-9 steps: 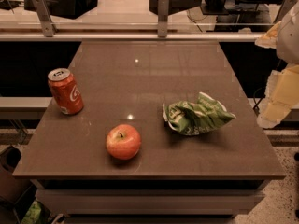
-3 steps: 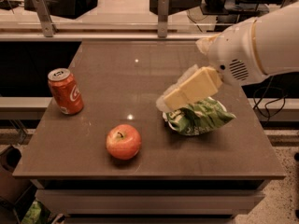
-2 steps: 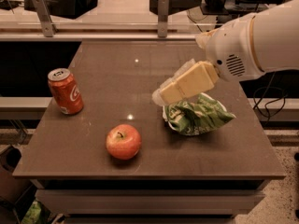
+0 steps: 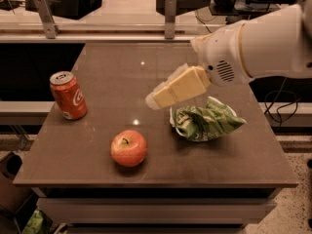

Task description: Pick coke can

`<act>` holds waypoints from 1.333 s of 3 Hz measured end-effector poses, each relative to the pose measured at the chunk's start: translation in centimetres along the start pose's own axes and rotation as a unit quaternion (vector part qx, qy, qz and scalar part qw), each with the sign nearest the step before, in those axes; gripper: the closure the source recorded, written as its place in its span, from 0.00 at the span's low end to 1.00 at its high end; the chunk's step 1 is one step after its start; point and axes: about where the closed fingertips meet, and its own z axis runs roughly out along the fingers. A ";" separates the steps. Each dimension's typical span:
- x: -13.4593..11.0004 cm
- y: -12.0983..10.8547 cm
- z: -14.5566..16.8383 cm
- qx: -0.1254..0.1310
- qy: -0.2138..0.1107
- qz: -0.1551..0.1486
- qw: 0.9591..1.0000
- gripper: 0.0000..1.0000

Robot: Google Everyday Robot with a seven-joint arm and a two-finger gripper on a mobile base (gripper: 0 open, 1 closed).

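Observation:
The coke can [image 4: 68,95] is red-orange with a white script logo and a silver top. It stands upright near the left edge of the brown table [image 4: 122,57]. My gripper [image 4: 157,100] is cream-coloured and hangs above the middle of the table, reaching in from the right on a large white arm [image 4: 253,43]. It points left and down, well to the right of the can and not touching it. It holds nothing that I can see.
A red apple [image 4: 128,148] sits near the front of the table, between the can and the gripper. A crumpled green chip bag [image 4: 207,121] lies right of centre, just under the arm. A counter with metal posts [image 4: 169,13] runs behind the table.
The arm has swung in from the right edge over the table, and the gripper has kept moving left. The can, apple and bag have not moved.

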 end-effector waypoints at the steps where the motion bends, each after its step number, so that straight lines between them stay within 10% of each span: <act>1: -0.1 0.6 4.4 -0.011 -0.021 0.005 1.000 0.00; 4: -1.4 2.8 14.4 -0.022 -0.143 0.034 0.989 0.00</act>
